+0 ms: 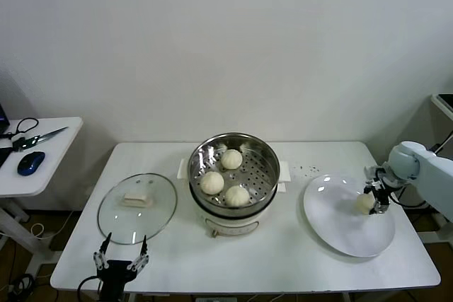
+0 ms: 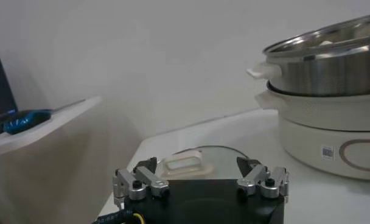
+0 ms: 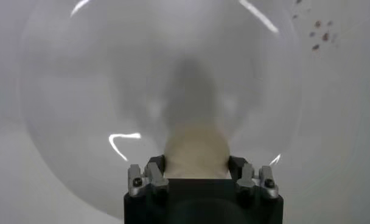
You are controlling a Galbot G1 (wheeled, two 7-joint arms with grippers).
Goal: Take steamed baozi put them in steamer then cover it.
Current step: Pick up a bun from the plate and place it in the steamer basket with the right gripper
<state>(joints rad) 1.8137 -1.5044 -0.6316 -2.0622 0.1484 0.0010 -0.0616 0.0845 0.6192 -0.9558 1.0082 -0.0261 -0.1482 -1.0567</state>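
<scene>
The steel steamer (image 1: 267,167) stands at the table's middle with three cream-white baozi (image 1: 231,159) (image 1: 211,182) (image 1: 237,195) on its perforated tray. A fourth baozi (image 1: 365,203) (image 3: 196,152) sits on the white plate (image 1: 340,228) at the right, and my right gripper (image 1: 373,199) (image 3: 196,167) is shut on it, fingers pressed against both its sides. The glass cover (image 1: 113,218) with its white handle (image 1: 136,198) lies flat left of the steamer. My left gripper (image 1: 122,252) (image 2: 200,172) hangs open at the table's front left, just before the cover (image 2: 227,161), holding nothing.
A white side table (image 1: 49,148) at the far left carries a blue mouse (image 1: 30,163) and cables. Dark crumbs (image 1: 306,170) dot the table between steamer and plate. The steamer's white base (image 2: 322,131) rises to the side of my left gripper.
</scene>
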